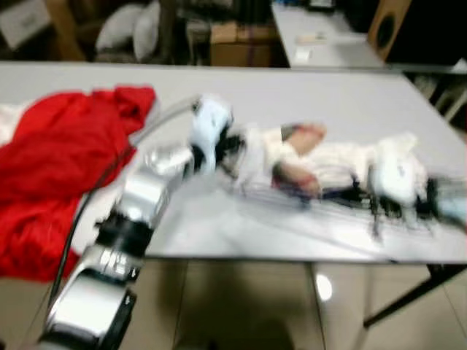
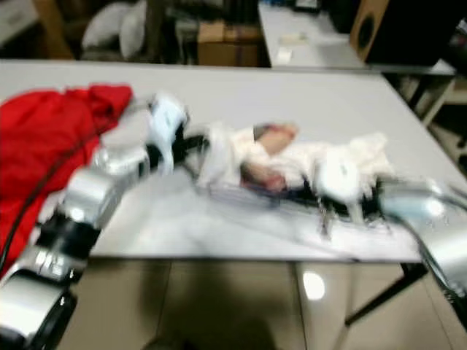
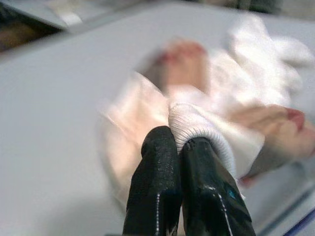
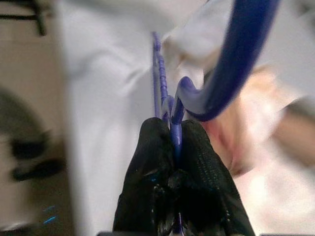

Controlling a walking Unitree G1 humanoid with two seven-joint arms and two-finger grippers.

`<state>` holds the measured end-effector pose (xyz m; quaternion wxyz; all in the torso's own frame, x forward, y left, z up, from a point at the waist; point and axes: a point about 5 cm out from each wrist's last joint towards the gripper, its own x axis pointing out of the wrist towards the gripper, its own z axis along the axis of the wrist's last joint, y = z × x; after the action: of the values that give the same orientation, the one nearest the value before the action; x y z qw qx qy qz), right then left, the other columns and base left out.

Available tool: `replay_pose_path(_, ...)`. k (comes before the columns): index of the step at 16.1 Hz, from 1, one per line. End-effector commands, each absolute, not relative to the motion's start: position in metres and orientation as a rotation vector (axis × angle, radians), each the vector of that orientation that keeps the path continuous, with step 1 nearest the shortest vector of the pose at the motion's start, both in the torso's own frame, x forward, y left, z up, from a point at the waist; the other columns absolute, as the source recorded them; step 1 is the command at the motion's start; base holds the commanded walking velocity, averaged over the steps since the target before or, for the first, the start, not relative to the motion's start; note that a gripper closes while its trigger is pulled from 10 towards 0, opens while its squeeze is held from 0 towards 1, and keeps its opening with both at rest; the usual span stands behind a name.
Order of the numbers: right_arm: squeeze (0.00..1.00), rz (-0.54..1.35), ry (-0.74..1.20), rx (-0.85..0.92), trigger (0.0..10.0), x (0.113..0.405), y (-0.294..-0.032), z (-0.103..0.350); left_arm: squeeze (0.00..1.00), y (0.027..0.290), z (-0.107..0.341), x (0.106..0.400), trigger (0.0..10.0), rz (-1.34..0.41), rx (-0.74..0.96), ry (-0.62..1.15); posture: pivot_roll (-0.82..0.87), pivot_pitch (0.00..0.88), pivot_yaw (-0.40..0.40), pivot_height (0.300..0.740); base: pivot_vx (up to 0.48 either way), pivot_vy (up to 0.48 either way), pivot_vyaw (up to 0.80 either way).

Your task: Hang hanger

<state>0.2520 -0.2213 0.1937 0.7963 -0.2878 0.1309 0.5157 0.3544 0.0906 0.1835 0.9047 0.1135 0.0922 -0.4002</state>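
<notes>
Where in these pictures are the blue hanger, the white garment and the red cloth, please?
blue hanger [image 4: 236, 64]: right wrist view, on its curved hook.
white garment [image 3: 197, 129]: left wrist view, on the ribbed cuff at the left gripper.
red cloth [image 1: 62, 157]: left eye view, on its crumpled middle.

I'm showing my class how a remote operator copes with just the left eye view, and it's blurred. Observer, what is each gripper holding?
Observer: The left gripper is shut on the white garment's ribbed cuff.
Operator: And the right?
Observer: The right gripper is shut on the blue hanger, just below its hook.
Operator: Is the garment on the table?
Observer: Yes, it lies on the table, right of a red cloth.
</notes>
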Motion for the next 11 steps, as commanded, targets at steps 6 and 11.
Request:
replay_pose_path(6, 0.00, 1.058, 0.272, -0.574, 10.0, 0.214, -0.255, 0.260, 1.00, 0.144, 0.202, 0.322, 10.0, -1.122, 0.373, 0.380, -0.09, 0.000, 0.049, 0.740, 0.000, 0.000, 0.00)
replay_pose_path(11, 0.00, 0.609, 0.013, -0.415, 10.0, 0.238, -0.261, 0.270, 0.00, 0.178, 0.252, 0.355, 10.0, -0.601, 0.095, -0.001, -0.09, 0.000, 0.052, 0.740, 0.000, 0.000, 0.00)
